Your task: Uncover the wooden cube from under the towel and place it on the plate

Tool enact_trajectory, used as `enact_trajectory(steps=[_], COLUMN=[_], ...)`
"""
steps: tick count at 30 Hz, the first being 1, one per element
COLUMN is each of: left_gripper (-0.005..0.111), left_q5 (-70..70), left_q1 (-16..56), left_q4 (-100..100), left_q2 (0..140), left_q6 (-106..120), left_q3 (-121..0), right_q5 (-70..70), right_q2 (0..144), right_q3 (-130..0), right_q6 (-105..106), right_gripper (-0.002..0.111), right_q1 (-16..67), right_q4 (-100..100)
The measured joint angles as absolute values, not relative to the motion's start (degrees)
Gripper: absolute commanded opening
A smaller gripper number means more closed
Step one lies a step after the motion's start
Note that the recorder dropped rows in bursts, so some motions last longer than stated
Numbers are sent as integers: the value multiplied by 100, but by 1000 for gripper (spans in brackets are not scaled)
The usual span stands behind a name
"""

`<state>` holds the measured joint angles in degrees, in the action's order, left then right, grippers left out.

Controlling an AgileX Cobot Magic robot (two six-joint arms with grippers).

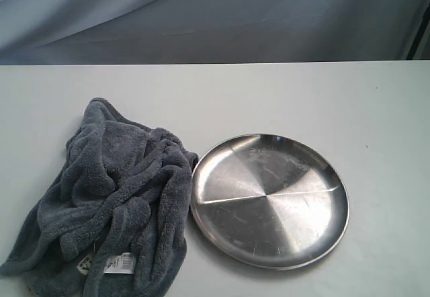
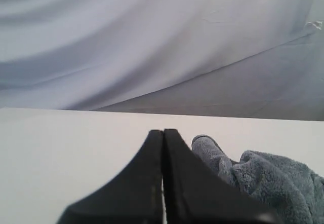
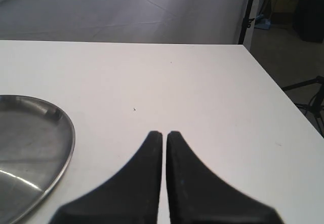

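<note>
A crumpled dark grey-blue towel with a white label tag lies at the front left of the table. Its edge touches the round steel plate, which holds nothing. The wooden cube is hidden; no part of it shows. Neither arm appears in the exterior view. My left gripper is shut with nothing in it, beside a fold of the towel. My right gripper is shut and holds nothing, above bare table next to the plate's rim.
The white table ends at a grey-blue cloth backdrop. In the right wrist view the table's side edge drops off to a floor with stands and boxes.
</note>
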<state>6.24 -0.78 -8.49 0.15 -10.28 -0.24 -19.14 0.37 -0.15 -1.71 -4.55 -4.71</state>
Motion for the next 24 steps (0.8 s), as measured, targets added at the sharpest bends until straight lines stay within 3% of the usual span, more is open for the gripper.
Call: enact_trajectory(steps=[10,24], left_gripper=[0,0], left_q5=[-727,1540], left_q1=[-78,-78], left_q4=[317,373], left_q2=[15,15], left_q6=[-1244,-1299], left_q3=[-24,-1651], right_q5=[-1914,-1914], right_q2=[37,37], right_q3=[-15,-15], right_q6=[-171,-171], right_gripper=[3,3], right_q1=[-455,-455], right_q4=[-471,-471])
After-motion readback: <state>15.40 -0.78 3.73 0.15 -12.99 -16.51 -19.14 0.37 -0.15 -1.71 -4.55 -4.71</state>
